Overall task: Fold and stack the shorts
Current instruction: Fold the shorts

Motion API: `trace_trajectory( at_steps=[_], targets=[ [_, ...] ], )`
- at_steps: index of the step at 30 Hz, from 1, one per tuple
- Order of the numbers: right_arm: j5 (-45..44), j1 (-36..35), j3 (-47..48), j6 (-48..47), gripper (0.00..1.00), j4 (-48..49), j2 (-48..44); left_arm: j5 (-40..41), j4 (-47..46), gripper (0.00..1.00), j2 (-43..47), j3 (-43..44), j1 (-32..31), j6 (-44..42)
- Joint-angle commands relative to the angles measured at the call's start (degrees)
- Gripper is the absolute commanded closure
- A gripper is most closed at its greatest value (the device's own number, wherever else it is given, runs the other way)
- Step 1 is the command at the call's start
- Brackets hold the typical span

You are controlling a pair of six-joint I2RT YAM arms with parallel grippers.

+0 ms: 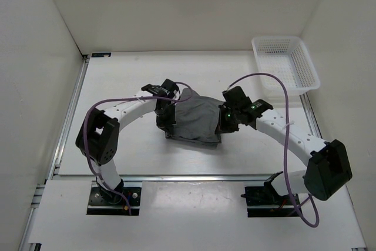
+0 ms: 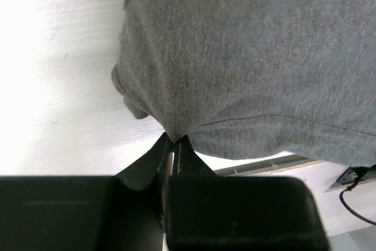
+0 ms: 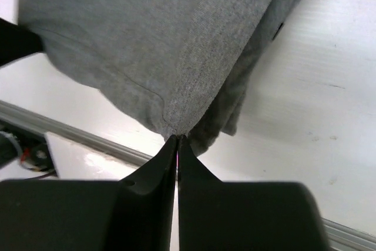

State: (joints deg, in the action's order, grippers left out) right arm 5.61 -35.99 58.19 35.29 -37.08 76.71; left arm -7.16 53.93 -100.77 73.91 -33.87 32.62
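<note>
1. Left tool [image 2: 173, 140] and right tool [image 3: 177, 138] are each clamped on a thin edge of the shorts [image 1: 197, 119], held bunched between them over the counter [image 1: 123, 69].
2. Such shallow bites could slip under tension, dropping one side.
3. Uneven moves would skew the fold.

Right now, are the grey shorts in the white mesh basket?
No, the grey shorts are held by the left gripper and right gripper, apart from the white mesh basket at the far right.
</note>
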Motion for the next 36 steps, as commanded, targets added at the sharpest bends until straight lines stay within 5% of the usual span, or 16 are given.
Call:
trace_trajectory(
  at_steps=[1, 5, 6, 8, 9, 10, 11, 13, 16, 19, 22, 26, 30, 36],
  targets=[
    [-3.4, -2.06, -2.9, -0.84, 1.0, -1.6, -0.07, 1.71, 0.82, 0.9, 2.34, -2.44, 0.03, 0.51],
    [-7.89, -3.39, -8.53, -0.04, 1.0, 1.13, 3.44, 1.71, -0.49, 0.9, -0.91, -3.16, 0.03, 0.51],
    [-8.5, -3.39, -8.54, -0.04, 0.99, 1.13, 4.06, 1.71, -0.49, 0.8, -1.44, -3.16, 0.03, 0.51],
    [-9.82, -3.39, -6.88, -0.04, 0.82, -0.27, 4.06, 1.71, 0.11, 0.63, -1.45, -3.16, 0.03, -0.71],
    [-10.7, -3.39, -6.0, -0.74, 0.59, -1.06, 2.5, 1.71, 0.73, 0.48, 0.38, -2.37, 0.03, -0.72],
    [-12.97, -3.39, -4.94, -0.75, 0.46, -2.8, 1.7, 2.84, 1.69, 0.23, 1.27, -1.67, 0.03, -0.72],
    [-14.38, -3.39, -2.41, -1.36, 0.31, -3.87, 1.0, 4.07, 2.83, 0.14, 2.24, 0.25, 0.03, -1.24],
    [-17.11, -3.39, 0.41, -1.36, 0.15, -6.41, 0.2, 4.61, 6.09, 0.08, 4.52, 2.81, 0.73, -1.85],
    [-17.91, -3.39, 4.73, -1.89, 0.14, -6.43, 1.24, 5.31, 6.71, 0.1, 5.93, 7.03, 2.14, -2.47],
    [-17.38, -3.39, 8.76, -1.89, 0.19, -5.9, 5.98, 4.0, 5.14, 0.27, 4.36, 9.58, 3.54, -3.52],
    [-16.68, -2.77, 10.27, -1.89, 0.36, -2.92, 11.43, 2.42, 2.24, 0.35, -0.64, 11.78, 4.15, -4.23],
    [-14.48, -0.14, 10.8, -2.41, 0.81, 2.09, 19.15, 0.3, -0.14, 0.38, -8.54, 15.9, 4.16, -4.75],
    [-13.6, 0.47, 12.03, -2.94, 0.95, 3.95, 27.69, -0.31, -0.67, 0.4, -13.91, 18.29, 3.64, -4.76],
    [-12.55, 0.48, 13.87, -4.96, 1.0, 5.53, 34.74, -0.31, -4.0, 0.43, -16.48, 13.2, 3.63, -4.14]
  ],
)
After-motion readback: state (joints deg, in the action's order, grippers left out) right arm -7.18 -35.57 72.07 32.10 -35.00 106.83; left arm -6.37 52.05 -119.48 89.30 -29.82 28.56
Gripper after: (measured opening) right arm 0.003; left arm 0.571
